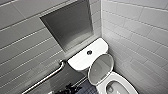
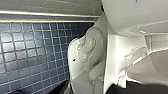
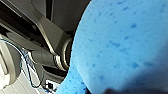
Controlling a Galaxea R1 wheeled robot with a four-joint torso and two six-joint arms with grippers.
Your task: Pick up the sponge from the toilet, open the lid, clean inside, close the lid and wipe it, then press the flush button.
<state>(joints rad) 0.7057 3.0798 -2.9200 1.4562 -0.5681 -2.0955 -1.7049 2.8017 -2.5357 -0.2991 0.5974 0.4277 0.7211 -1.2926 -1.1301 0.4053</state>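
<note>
Sponge (image 3: 120, 37): bright blue pitted foam, hard up against the right wrist camera. It rests on no surface, and the robot's own body and cables are behind it.
Right gripper (image 3: 110, 90): judged closed on the sponge, since the pad hangs free of any support. The contact itself is not plainly shown.
Left gripper (image 2: 130, 89): low beside the toilet's base, a dark edge at most. Whether it is open or closed cannot be told.
Handling: judged light, soft and springy, yielding under a squeeze, and not fragile. Wet, it would weigh more and drip.
Where to hold: across the thickness near one edge, leaving a broad face free to wipe.
Toilet (image 1: 83, 58): white glossy ceramic set into the corner. The tank top is flat and carries a dark flush button (image 1: 89, 52).
Lid (image 1: 100, 68): raised and leaning back toward the tank. The bowl (image 1: 113, 86) lies open below it.
Stage: judged that the lid is up and the inside cleaning is the step in hand.
Surface: hard, slick glaze. The foam should slide easily and will need steady pressure to scrub.
Room: the walls are long grey tiles, with a recessed niche (image 1: 68, 23) above the tank. A metal grab bar (image 1: 47, 76) runs along the left wall, and the floor (image 2: 27, 55) is dark blue mosaic.
Risk: the corner is tight, with little room between wall, bar and bowl.
</note>
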